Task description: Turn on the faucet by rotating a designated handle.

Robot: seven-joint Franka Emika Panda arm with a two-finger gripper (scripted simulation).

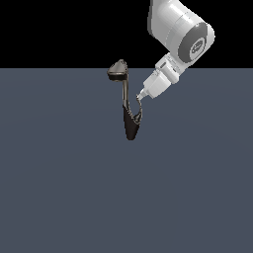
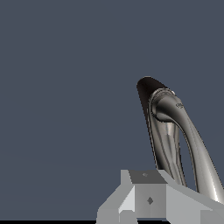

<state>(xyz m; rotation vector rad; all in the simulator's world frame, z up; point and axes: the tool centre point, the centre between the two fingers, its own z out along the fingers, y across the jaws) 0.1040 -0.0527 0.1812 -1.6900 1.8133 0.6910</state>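
I see the faucet standing mid-worktop; my pincer sits at its two o'clock, right beside the handle, arm beyond.

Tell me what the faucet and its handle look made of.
The faucet looks like dark polished metal: in the wrist view its curved body shows bright streaked reflections. The handle looks like similar grey metal, with a smooth, shiny finish.

We see a dark grey-brown faucet (its head paler grey) on a plain slate-blue surface, beside our white-and-grey tool.
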